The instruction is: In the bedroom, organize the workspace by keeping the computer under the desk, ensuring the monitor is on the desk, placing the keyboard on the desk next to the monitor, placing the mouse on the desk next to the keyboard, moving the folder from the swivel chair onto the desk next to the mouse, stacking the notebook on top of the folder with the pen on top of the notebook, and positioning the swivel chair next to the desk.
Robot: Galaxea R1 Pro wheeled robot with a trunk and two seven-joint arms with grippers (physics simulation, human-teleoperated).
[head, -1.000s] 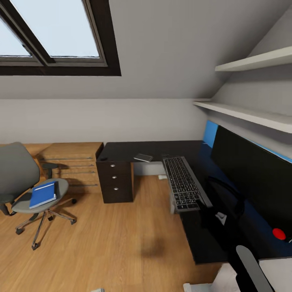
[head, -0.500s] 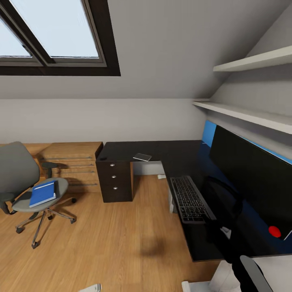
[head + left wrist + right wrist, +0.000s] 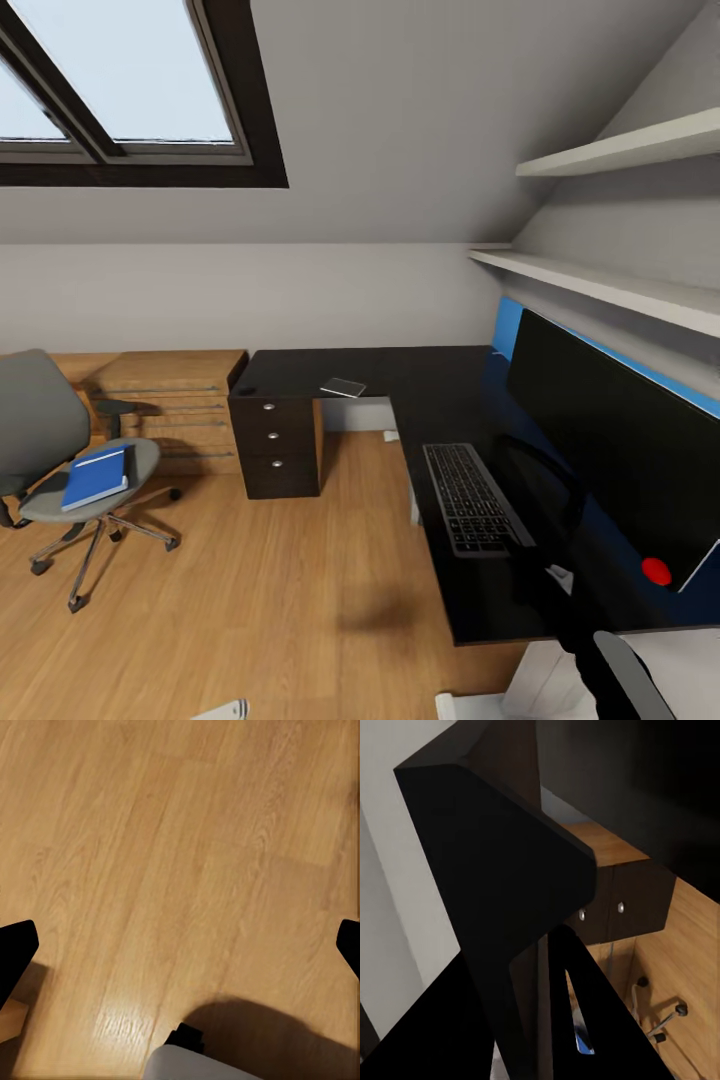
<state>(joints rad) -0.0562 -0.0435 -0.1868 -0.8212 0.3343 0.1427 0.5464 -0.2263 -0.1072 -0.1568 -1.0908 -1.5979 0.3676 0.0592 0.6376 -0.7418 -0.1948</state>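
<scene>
Head view: matte black desk (image 3: 440,375), flat ribbed keyboard (image 3: 471,497), wood plank floor (image 3: 280,590).

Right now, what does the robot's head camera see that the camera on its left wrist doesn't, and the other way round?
The head view alone takes in the room: the black desk with the keyboard in front of the monitor, the notebook, and the blue folder lying on the swivel chair. The left wrist view alone gives a close look at the floor planks, with dark fingertips at its edges. Both show the wood floor.
</scene>
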